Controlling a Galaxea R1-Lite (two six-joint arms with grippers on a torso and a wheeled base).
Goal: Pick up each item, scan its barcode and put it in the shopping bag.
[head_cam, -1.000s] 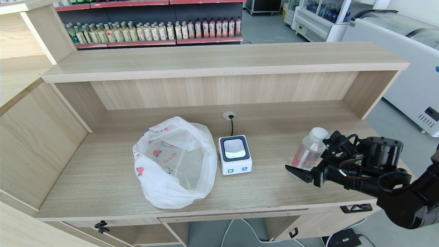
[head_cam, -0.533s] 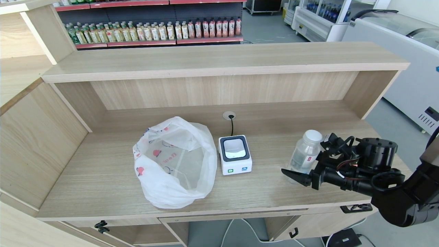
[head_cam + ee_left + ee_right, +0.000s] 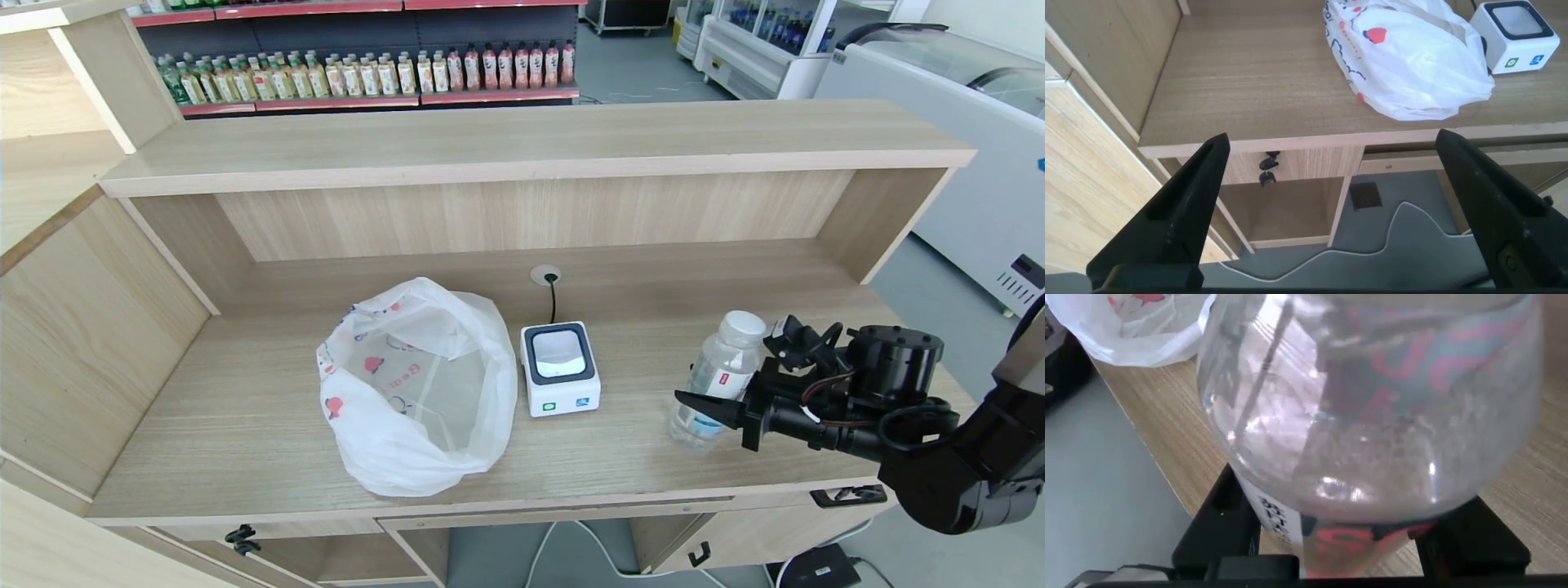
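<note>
Over the right end of the counter point(image 3: 620, 457) the right arm lies low and level. Bare wood separates it from the open shopping bag point(image 3: 416, 384) and the scanner point(image 3: 559, 367) just beside the bag. The right gripper point(image 3: 709, 400) clamps the water bottle point(image 3: 722, 367), which leans with its cap toward the wrist. The left gripper point(image 3: 1331, 212) hangs spread wide below the front edge. Since a second ago the bottle has turned its pink label away and edged toward the scanner.

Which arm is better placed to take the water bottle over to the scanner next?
Right. The right arm's fingers grip the bottle, close beside the scanner. The left arm's fingers are open and empty, out in front of the counter, beyond the bag.
</note>
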